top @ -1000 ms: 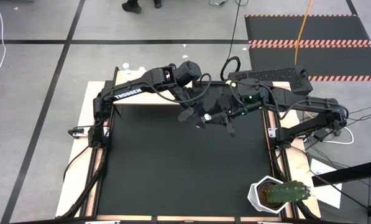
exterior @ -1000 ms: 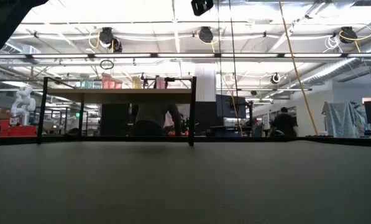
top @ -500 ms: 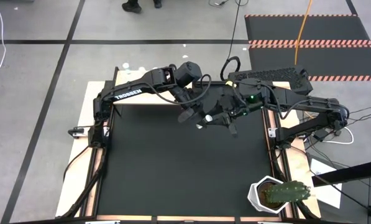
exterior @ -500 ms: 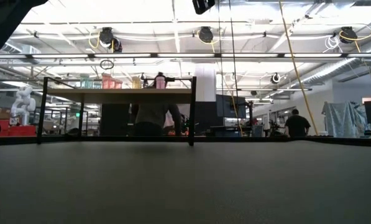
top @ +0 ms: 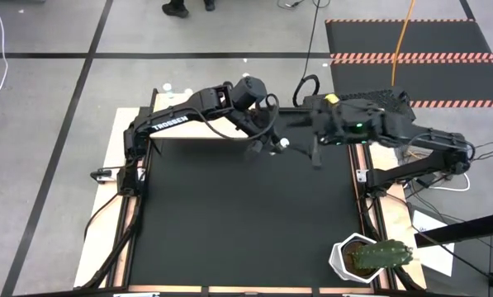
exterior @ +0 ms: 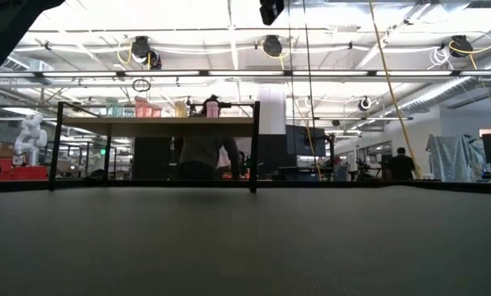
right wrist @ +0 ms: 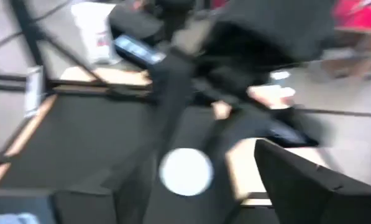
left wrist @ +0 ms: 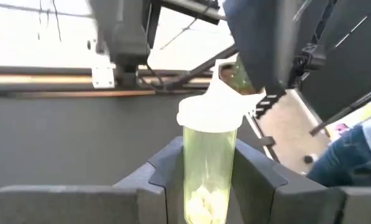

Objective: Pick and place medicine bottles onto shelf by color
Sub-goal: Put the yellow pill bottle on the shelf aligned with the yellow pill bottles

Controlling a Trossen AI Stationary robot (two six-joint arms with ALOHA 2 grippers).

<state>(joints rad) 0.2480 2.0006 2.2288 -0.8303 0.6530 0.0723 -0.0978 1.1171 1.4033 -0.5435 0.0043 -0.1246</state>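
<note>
One yellow-tan medicine bottle gripped in left end effector, "TROSSEN"-lettered arm; right end effector open.

Probably a robotics lab: ceiling ducts, workstations.

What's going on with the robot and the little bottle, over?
Left tool shut on yellow bottle, held above the mat. Right tool open, beside it. Shelf holds several bottles. Nothing blocking seen.

translucent yellow plastic bottle, matt mat
</note>
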